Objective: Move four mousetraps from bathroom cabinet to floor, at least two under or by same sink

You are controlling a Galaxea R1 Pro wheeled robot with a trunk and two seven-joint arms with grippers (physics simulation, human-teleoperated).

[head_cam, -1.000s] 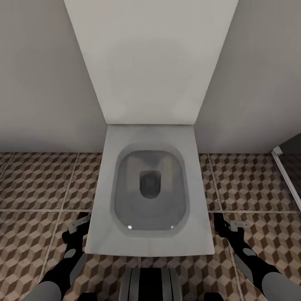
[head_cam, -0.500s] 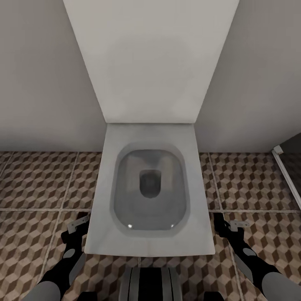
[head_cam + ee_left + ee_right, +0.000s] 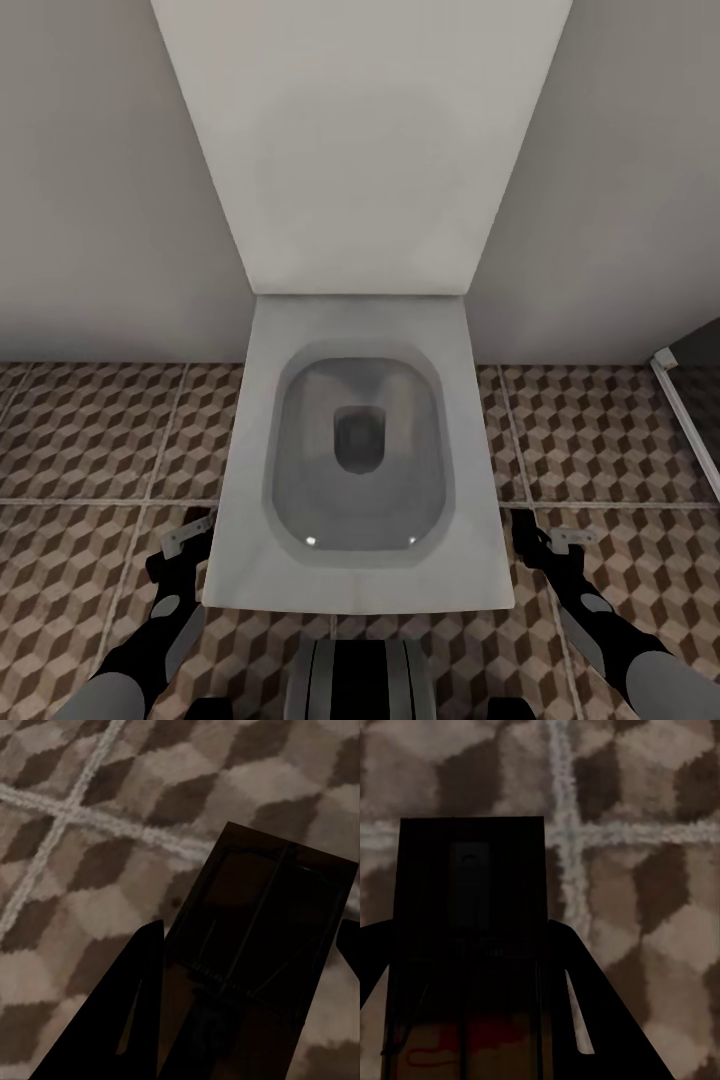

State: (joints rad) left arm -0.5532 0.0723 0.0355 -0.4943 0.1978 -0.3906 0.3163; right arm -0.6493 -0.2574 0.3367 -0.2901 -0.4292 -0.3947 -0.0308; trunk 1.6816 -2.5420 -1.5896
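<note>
My left gripper [image 3: 178,552] hangs low over the bathroom floor [image 3: 90,440] at the toilet's left front corner, shut on a mousetrap [image 3: 262,907]. The left wrist view shows that dark board with thin wire parts between the two fingers [image 3: 139,1012]. A small end of it pokes out at the fingertips [image 3: 187,539]. My right gripper [image 3: 548,545] sits just as low at the toilet's right front corner, shut on a second mousetrap [image 3: 472,892] whose tip [image 3: 573,537] sticks out. The cabinet and the other mousetraps are out of view.
A white toilet [image 3: 360,580] with an open bowl and a raised lid [image 3: 360,150] stands straight ahead against a pale wall. A white frame [image 3: 685,400] with a dark panel edges in at the right. Patterned tiles lie on both sides of the toilet.
</note>
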